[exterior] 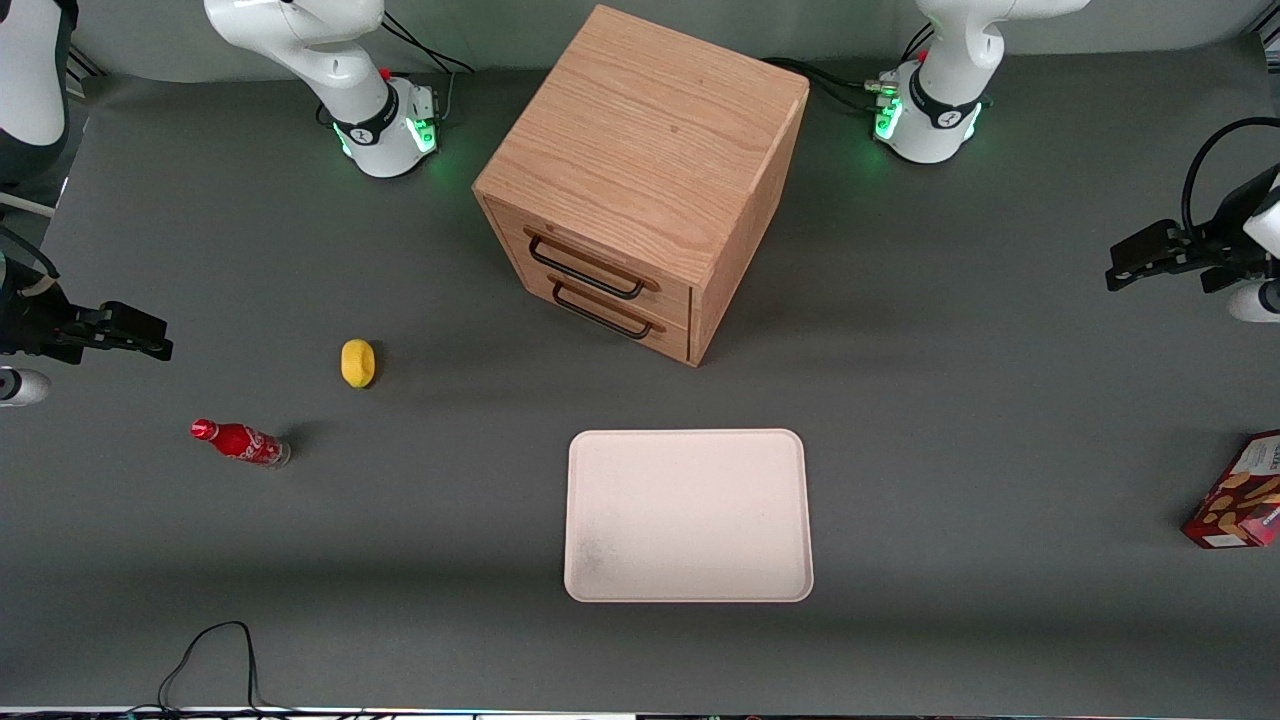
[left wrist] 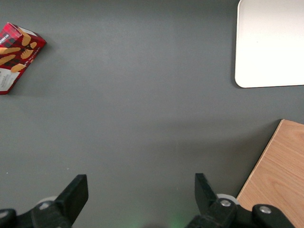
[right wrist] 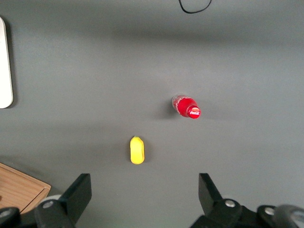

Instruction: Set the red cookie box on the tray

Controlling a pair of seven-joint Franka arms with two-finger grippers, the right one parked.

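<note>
Nothing held yet: our gripper wide open, hangs high w/ bare table under. Box stands well apart from tray, so we reach first.

Left arm: glossy white rounded links, round base ringed with green light, black cables attached. Its matte black gripper, fingers spread wide, shows silver screw heads.
</note>
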